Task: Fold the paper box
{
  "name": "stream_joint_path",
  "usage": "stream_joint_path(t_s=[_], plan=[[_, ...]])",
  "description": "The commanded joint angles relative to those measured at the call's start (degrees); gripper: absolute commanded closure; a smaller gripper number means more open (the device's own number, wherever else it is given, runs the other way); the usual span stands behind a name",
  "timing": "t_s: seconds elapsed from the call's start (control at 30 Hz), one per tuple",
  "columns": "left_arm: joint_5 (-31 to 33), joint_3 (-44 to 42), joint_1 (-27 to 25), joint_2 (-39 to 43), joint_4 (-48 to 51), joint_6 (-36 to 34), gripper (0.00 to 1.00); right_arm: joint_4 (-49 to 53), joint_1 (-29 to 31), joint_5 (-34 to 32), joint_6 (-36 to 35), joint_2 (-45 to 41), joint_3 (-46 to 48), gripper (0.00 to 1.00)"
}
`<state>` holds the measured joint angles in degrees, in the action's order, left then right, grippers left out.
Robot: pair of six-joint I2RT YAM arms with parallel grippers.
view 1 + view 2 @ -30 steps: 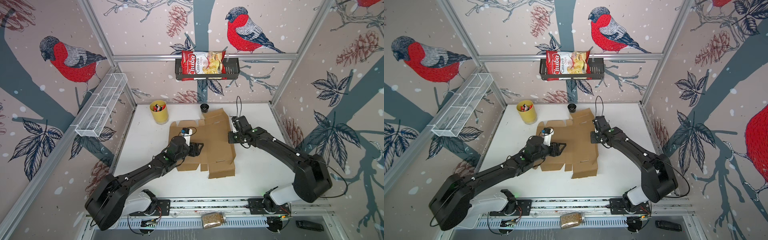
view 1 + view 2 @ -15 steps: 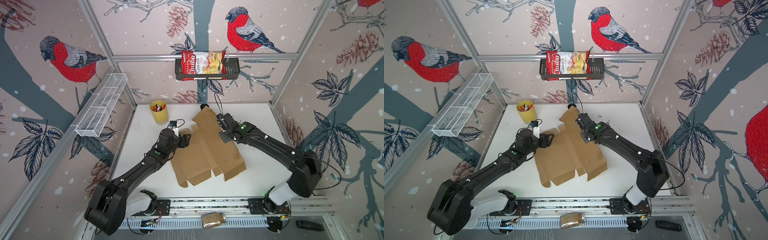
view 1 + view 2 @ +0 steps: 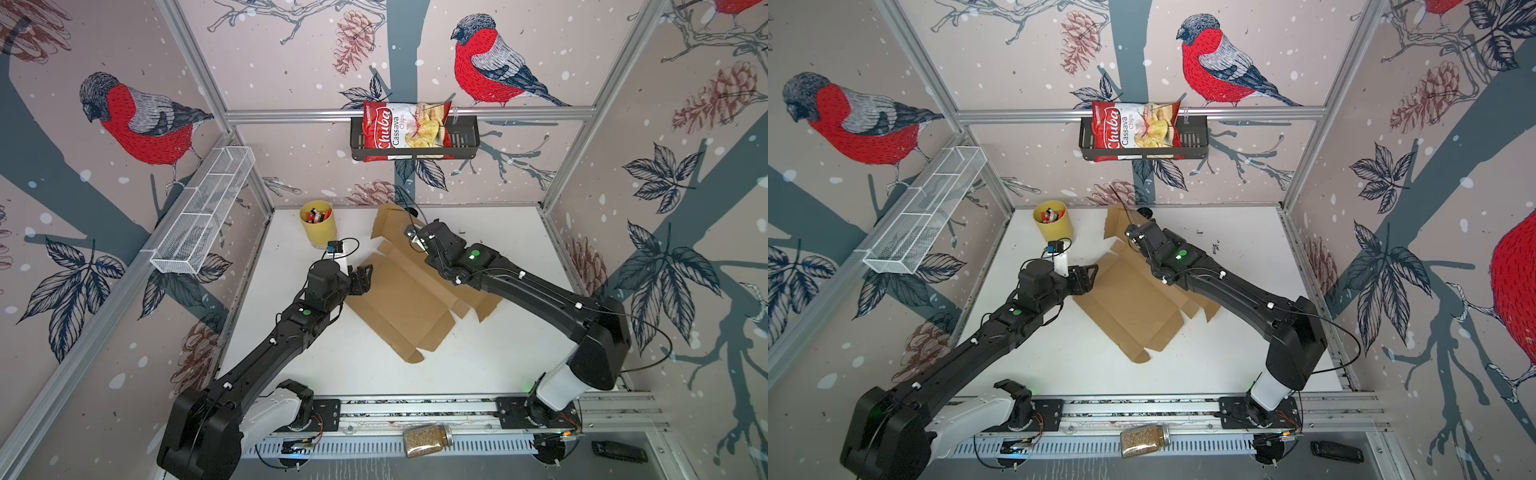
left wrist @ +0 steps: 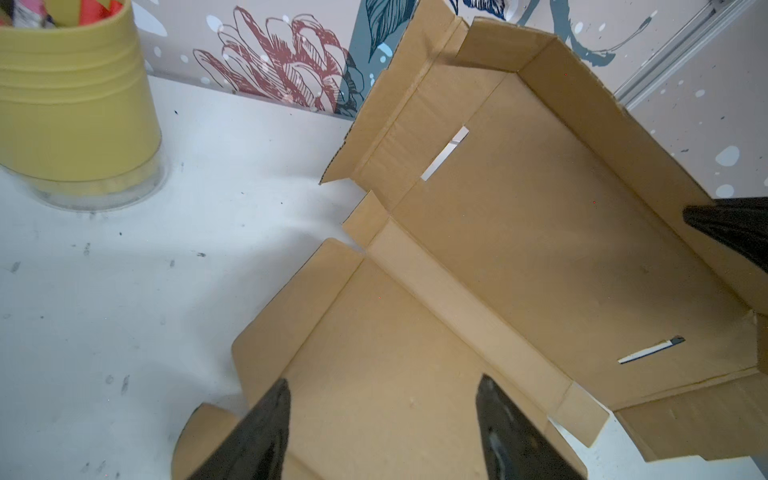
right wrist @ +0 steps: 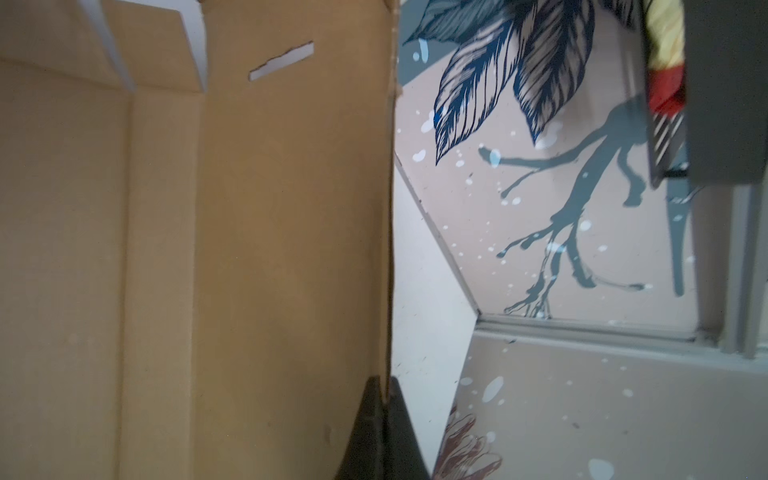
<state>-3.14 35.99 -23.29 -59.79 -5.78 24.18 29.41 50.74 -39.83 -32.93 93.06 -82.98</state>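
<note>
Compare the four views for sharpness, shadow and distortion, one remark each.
In both top views, even light, soft shadows on the white table, frame posts splaying outward; in the left wrist view, the paper box sharp, the yellow cup slightly soft; in the right wrist view, everything soft, the right gripper a dark blur.

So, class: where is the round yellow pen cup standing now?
In both top views the round yellow pen cup stands at the back left of the white table, left of the brown cardboard paper box and behind the left gripper.
</note>
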Motion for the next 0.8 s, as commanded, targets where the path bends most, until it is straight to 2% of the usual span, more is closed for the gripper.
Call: stream_joint_path(t_s=[0.0, 0.2, 0.43, 0.57, 0.77], plan=[[1.1, 0.4, 1.1, 2.1, 2.3, 0.3, 0.30, -5.7, 1.5, -1.1, -12.7, -0.3, 0.6, 1.00], [1.1, -2.0, 5.0, 5.9, 3.6, 1.9, 0.31, -12.5, 3.3, 1.1, -20.8, -1.0, 6.5, 1.00], [-0.9, -0.8, 6.0, 8.9, 4.7, 6.1, 0.29, -23.2, 3.8, 2.3, -22.9, -1.8, 15.2, 1.00], [-7.1, 3.7, 6.0, 6.2, 3.6, 5.7, 0.25, -26.8, 3.8, 3.2, -22.9, -2.3, 18.8, 1.00], [-9.2, 14.8, 6.0, -4.7, 6.6, 6.1, 0.22, -29.8, 3.2, 4.1, -22.9, -2.0, 21.8, 1.00]])
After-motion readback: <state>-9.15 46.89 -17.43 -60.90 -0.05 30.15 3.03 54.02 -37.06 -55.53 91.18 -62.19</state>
